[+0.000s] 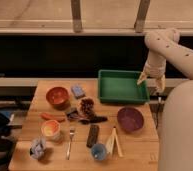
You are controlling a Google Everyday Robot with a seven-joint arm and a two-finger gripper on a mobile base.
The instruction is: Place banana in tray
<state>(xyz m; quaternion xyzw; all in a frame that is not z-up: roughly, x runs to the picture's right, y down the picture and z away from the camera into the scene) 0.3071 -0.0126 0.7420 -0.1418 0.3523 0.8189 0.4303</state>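
Gripper [151, 81] is held open and empty at the tray's [119, 86] three o'clock edge. The banana [114, 142] is found at the purple bowl's [130, 119] seven o'clock; the bowl or the blue cup [98, 151] could be knocked in reaching.

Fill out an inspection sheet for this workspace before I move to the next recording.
Surface: wooden table, crowded.
Job's things: banana lying near the table's front edge, in front of the purple bowl; green tray at the back, nothing in it.
Clutter: orange bowl, pinecone, fork, dark brown bar.
Grippers: gripper open, holding nothing, at the tray's right edge.
Cables: a thin one hanging beside the table's right edge.
Surroundings: window ledge behind the table.
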